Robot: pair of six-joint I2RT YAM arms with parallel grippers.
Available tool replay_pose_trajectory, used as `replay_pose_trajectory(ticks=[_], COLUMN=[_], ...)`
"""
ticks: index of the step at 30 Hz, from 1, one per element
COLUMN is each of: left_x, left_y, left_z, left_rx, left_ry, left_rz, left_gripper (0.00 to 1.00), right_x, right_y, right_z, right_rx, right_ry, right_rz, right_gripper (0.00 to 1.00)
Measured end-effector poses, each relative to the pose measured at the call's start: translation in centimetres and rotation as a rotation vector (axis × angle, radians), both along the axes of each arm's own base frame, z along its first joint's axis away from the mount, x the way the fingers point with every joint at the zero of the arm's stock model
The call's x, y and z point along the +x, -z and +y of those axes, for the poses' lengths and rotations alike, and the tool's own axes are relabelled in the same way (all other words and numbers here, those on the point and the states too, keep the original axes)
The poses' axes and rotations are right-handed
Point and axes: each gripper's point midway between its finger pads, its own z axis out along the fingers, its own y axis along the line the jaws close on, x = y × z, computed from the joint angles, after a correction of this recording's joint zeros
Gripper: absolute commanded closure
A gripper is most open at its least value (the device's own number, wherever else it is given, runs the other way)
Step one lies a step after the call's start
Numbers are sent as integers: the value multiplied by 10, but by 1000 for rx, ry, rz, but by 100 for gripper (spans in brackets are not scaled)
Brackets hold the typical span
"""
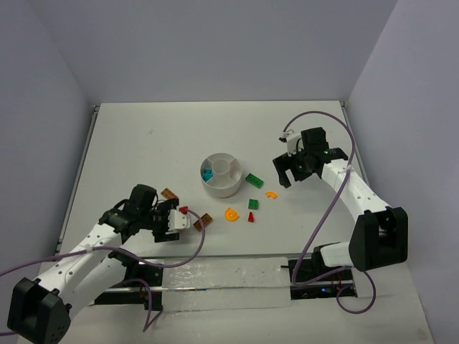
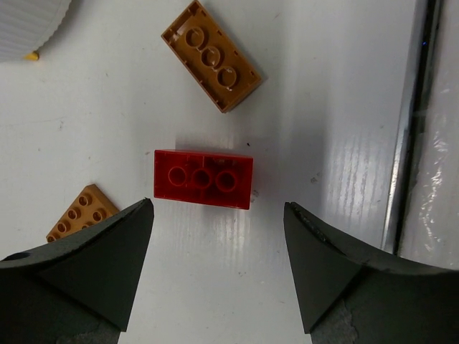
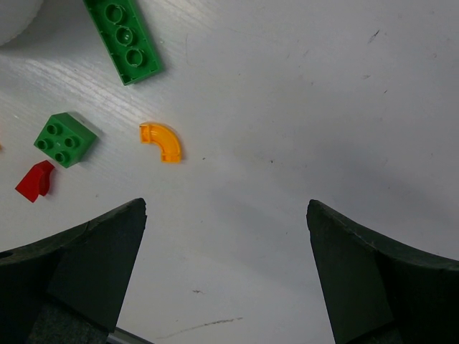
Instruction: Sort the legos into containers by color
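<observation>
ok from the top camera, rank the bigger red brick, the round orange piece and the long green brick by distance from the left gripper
1. red brick, at the tips of the left gripper.
2. round orange piece, off to its right.
3. long green brick, farther right, just right of the white dish.

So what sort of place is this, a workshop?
Most likely a robotics test bench: a white table walled in by plain panels, two cabled arms bolted at its near edge, and toy bricks beside a small dish.

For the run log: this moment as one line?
left pincer: open, red brick just ahead | right pincer: open, orange curved piece ahead | dish: teal legos in one section
</observation>
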Motion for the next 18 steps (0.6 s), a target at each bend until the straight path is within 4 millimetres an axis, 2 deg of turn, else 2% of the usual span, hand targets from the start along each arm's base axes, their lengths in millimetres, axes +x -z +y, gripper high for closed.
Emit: replay_pose_trajectory(ticks=[8,14,18], left_x=[8,-1,-2], left_y=[14,30,31], left_z=[2,4,1], left_rx=[55,83,85], left_ry=[28,84,107], left_rz=[-29,-53,-68], left_gripper=[19,19,20], right_x=[2,2,2], right_y=[0,0,0], right_z=[-1,-3,-4], right_rx=[-5,-15,-20], right_ry=[4,9,12], right_rz=[-7,-9,-9], right_gripper=[0,0,0])
